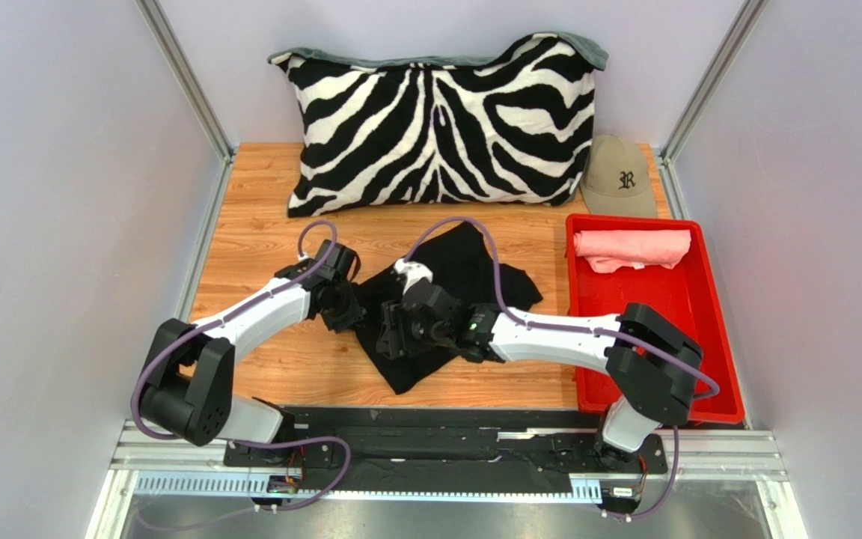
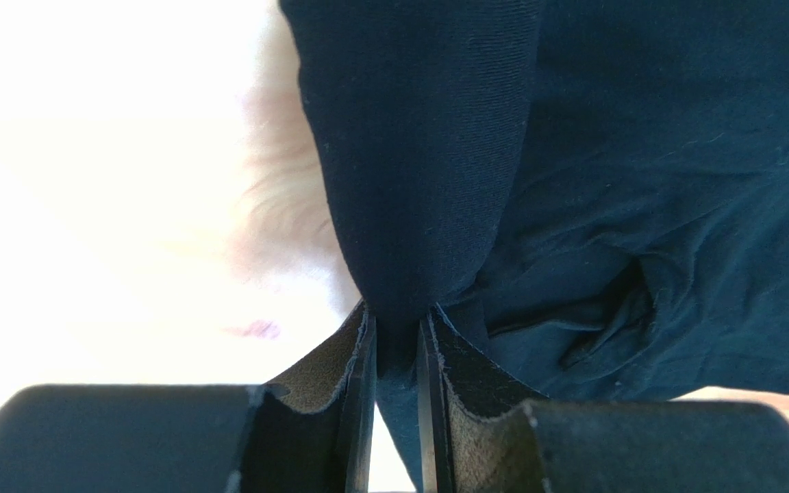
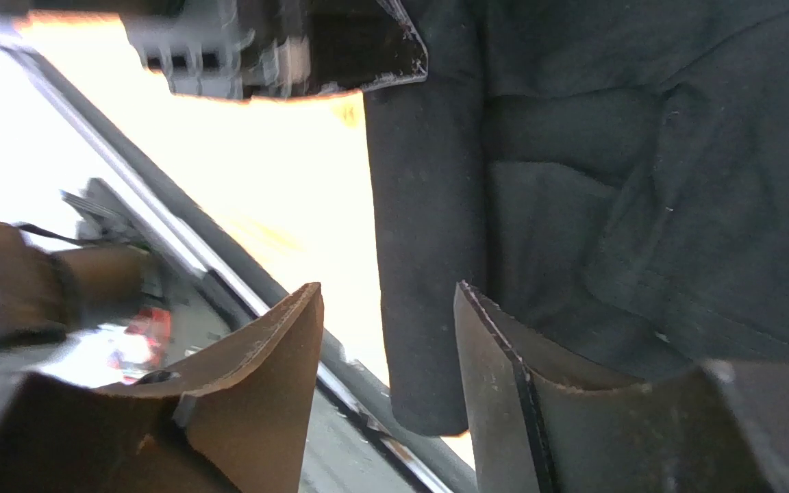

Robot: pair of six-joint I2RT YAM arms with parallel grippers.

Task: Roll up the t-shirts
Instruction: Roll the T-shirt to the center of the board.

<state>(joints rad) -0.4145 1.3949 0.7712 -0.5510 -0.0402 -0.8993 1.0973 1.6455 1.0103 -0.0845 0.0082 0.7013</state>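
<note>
The wooden table (image 1: 256, 241) carries a red tray (image 1: 627, 290). A crumpled black t-shirt (image 1: 475, 264) lies just left of the tray, a tan cap (image 1: 620, 177) just behind it, and a zebra pillow (image 1: 441, 124) behind and to its left.

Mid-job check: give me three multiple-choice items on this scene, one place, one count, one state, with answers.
1. The pink t-shirt lies: A in the red tray; B on the floor; C draped over an arm.
2. T-shirts in view: A one; B two; C four.
3. The left gripper is: A wide open in air; B gripping the tray; C closed on the black t-shirt.
Answers: 1 A, it sits at the tray's far end; 2 B, one pink, one black; 3 C, dark cloth is pinched between its fingers.
</note>
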